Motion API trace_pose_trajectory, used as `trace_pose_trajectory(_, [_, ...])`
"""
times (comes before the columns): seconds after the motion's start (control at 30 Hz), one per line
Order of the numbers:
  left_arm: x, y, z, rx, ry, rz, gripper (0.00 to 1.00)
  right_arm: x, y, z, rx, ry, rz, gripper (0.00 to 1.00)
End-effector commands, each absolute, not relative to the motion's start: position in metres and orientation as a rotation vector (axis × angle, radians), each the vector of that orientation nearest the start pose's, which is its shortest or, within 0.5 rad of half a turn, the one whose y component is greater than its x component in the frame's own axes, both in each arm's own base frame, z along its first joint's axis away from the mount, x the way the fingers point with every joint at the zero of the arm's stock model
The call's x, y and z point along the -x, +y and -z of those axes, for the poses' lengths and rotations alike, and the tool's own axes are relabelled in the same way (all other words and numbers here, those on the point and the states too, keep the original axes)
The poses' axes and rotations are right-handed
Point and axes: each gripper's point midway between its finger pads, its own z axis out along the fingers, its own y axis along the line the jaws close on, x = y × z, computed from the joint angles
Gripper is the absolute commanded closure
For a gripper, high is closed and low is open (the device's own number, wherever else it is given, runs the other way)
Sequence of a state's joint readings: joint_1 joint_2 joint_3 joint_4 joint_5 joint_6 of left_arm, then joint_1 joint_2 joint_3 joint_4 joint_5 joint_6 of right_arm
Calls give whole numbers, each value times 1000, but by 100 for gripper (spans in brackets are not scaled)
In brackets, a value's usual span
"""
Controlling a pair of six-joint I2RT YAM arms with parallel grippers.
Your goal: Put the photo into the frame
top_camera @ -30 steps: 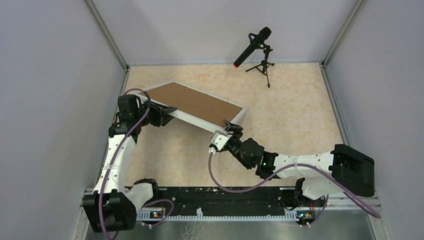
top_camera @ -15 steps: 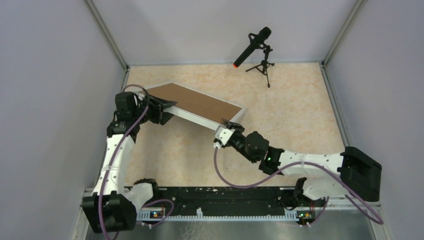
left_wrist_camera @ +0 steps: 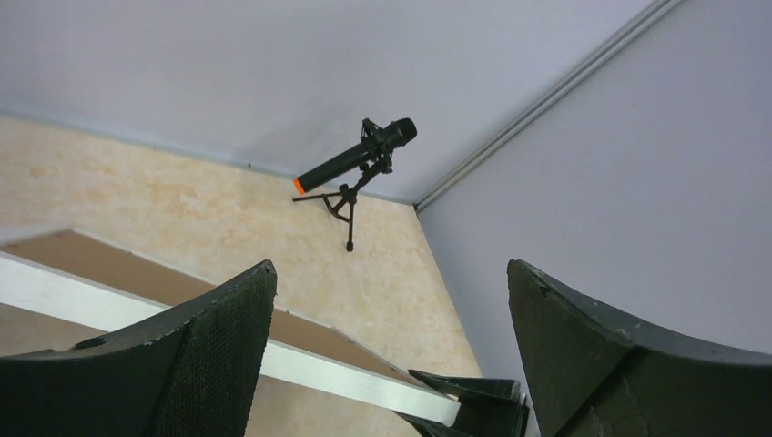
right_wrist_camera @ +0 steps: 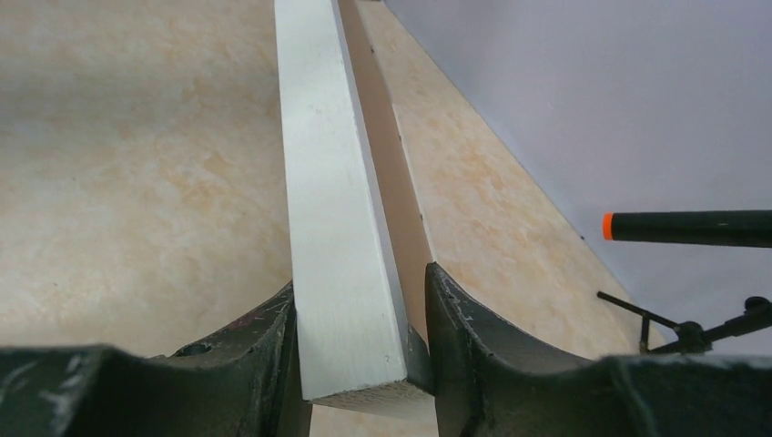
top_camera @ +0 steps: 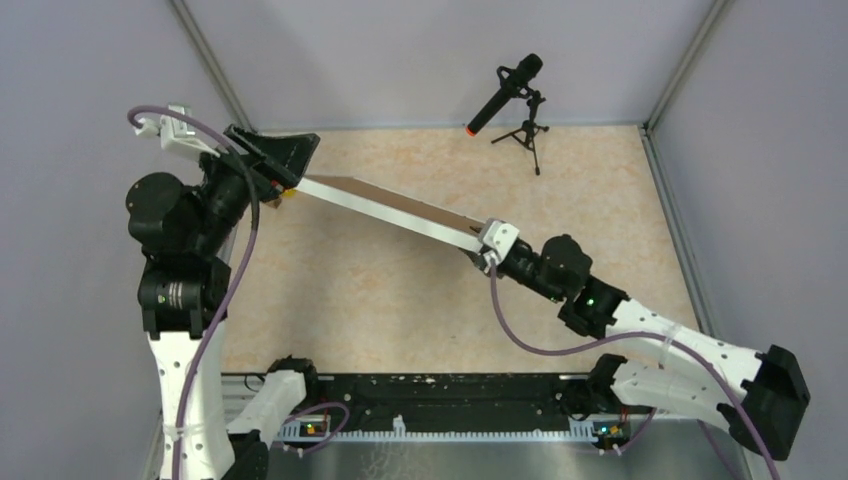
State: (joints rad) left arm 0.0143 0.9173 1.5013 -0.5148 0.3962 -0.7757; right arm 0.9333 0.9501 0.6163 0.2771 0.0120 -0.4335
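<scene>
**Right arm grips the frame on edge; left end effector stands wide apart**

Seen from above, a frame (top_camera: 385, 213) of thin white moulding runs slantwise across the left half of a beige marbled tabletop (top_camera: 400, 300). It is tipped steeply, so the overhead camera meets it almost edge-on. The white side faces the arms, and a narrow strip of brown backing board (top_camera: 410, 206) shows along its far side. Whether the photo lies beneath the board cannot be told.

The right end effector (top_camera: 483, 243) is clenched on the frame's right end. Its wrist camera shows a black finger pressed against each face of the white moulding (right_wrist_camera: 337, 228), which stretches away between them towards the back wall.

The left arm is raised high at the left. Its end effector (top_camera: 288, 165) sits at the frame's left end with its fingers spread wide and nothing between them. From its wrist camera the two black fingers (left_wrist_camera: 218, 346) are far apart. The frame's white edge (left_wrist_camera: 55, 296) passes below and behind the left-hand one. Whether any finger touches the frame cannot be told.

A black microphone (top_camera: 505, 95) with an orange tip stands on a small tripod by the back wall, well apart from the frame.
</scene>
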Motion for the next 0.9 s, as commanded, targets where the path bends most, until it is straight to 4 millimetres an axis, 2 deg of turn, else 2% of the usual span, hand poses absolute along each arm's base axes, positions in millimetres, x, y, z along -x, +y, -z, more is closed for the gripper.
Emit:
trace_pose_trajectory(0.0, [-270, -86, -486, 235, 1558, 814, 1, -189, 299, -291, 962, 1313, -893, 100])
trace_pose_trajectory(0.03, [-270, -88, -486, 227, 1557, 823, 1, -190, 298, -290, 957, 1337, -914, 100])
trace_pose_trajectory(0.2, [-271, -88, -483, 222, 1559, 823, 1, -180, 297, -307, 871, 1412, -1048, 100])
trace_pose_trajectory(0.43, [-273, -87, -482, 224, 1561, 813, 1, -188, 276, -328, 681, 1490, -1182, 100])
trace_pose_trajectory(0.57, [-274, -89, -481, 224, 1563, 824, 1, -209, 263, -313, 580, 1609, -1224, 100])
trace_pose_trajectory(0.7, [-274, -88, -481, 228, 1563, 818, 1, -239, 237, -290, 365, 1769, -1244, 100])
trace_pose_trajectory(0.87, [-276, -89, -476, 230, 1576, 827, 1, -254, 206, -247, 112, 1967, -1303, 100])
